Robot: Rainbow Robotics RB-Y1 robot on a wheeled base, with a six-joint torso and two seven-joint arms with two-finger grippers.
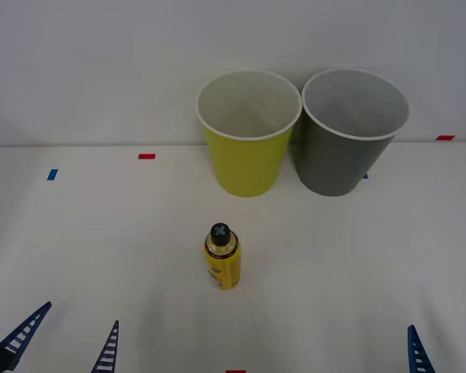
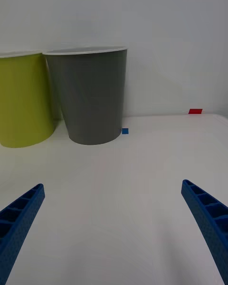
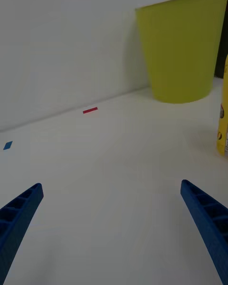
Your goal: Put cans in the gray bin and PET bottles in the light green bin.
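Bottle first: your small clear PET bottle (image 1: 222,257) with black cap and yellow label stands upright mid-table, in front of the tapered yellow-green bin (image 1: 247,136) and dark gray bin (image 1: 351,134), which stand side by side. Your left gripper (image 1: 68,336) and right gripper (image 2: 114,228) hover low at the near edge, fingers spread wide, holding nothing.

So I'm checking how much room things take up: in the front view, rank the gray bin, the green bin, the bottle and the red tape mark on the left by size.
1. Gray bin and green bin: they look about equal, so no ranking between them.
2. Bottle, far shorter than either bin.
3. Red tape mark, smallest.
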